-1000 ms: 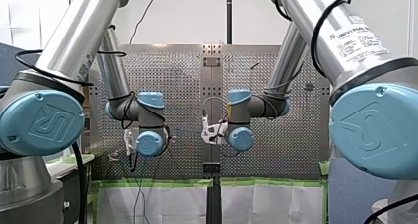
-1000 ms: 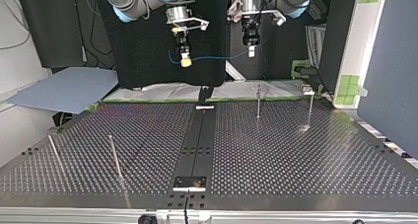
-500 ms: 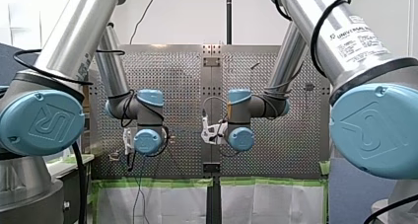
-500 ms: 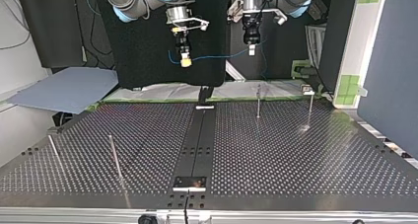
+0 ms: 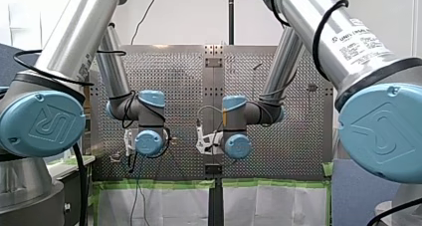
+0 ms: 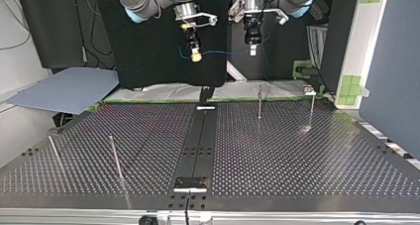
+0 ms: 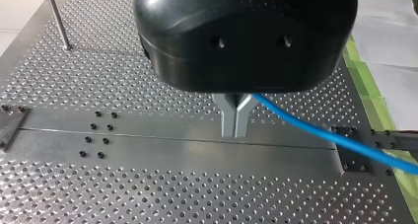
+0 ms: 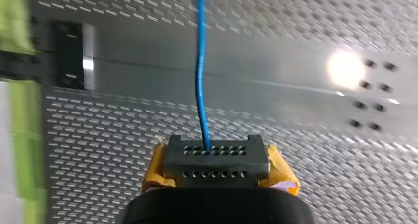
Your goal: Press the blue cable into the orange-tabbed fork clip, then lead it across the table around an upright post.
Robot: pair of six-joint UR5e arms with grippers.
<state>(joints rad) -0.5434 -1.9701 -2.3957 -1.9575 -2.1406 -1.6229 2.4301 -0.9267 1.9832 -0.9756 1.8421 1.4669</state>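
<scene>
Neither clipped nor routed yet, the thin blue cable (image 8: 199, 61) hangs over the perforated metal worktop (image 6: 297, 155), pinched in the left end effector (image 7: 235, 129) and right end effector (image 8: 211, 149).

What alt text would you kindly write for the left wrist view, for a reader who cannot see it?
My left arm's black gripper hangs above the perforated metal table, its two metal fingers shut on a thin blue cable that runs off toward the table's green-taped edge. A slim upright metal post stands farther off on the table.

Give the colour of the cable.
The cable is blue, clearest in the left wrist view.
</scene>
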